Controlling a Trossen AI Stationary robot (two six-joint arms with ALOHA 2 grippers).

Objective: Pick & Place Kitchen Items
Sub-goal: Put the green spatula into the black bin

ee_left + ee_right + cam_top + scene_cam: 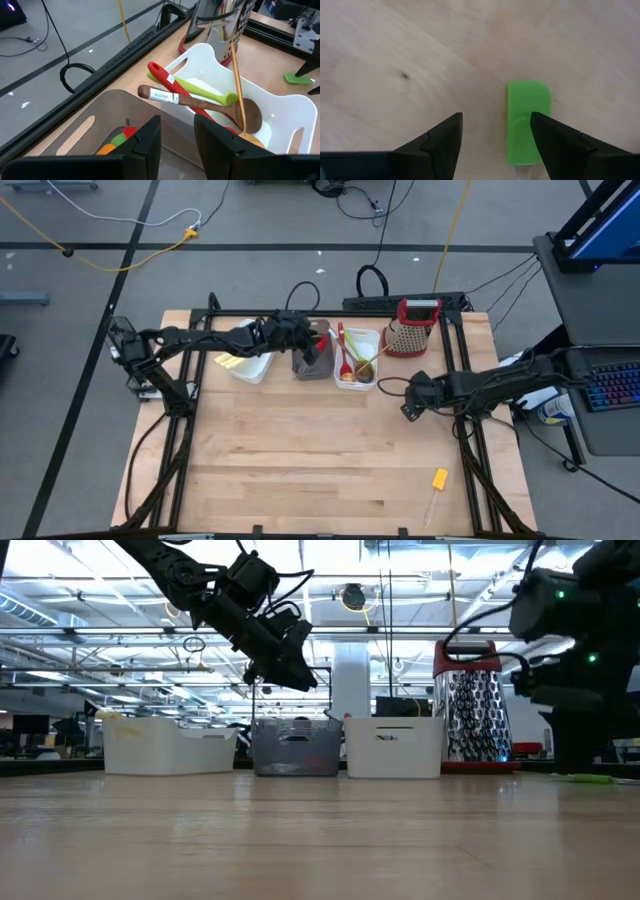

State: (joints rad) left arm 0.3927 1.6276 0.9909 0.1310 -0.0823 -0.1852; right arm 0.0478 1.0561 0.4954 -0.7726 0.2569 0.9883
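Green-headed flat spatula (529, 122) lies on the wooden bench (300, 460), the right pincer (495, 137) spread wide above it for a grab, while the left pincer (177, 140), partly parted and empty, hovers over the translucent grey tub (95, 125).

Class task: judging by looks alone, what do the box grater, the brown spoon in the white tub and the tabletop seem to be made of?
Grater: shiny metal, punched holes and reflections; its red top looks plastic. Brown spoon: probably wood, matte brown with faint grain. Tabletop: pale wood, visible plank seams and grain, likely a smooth sealed finish.
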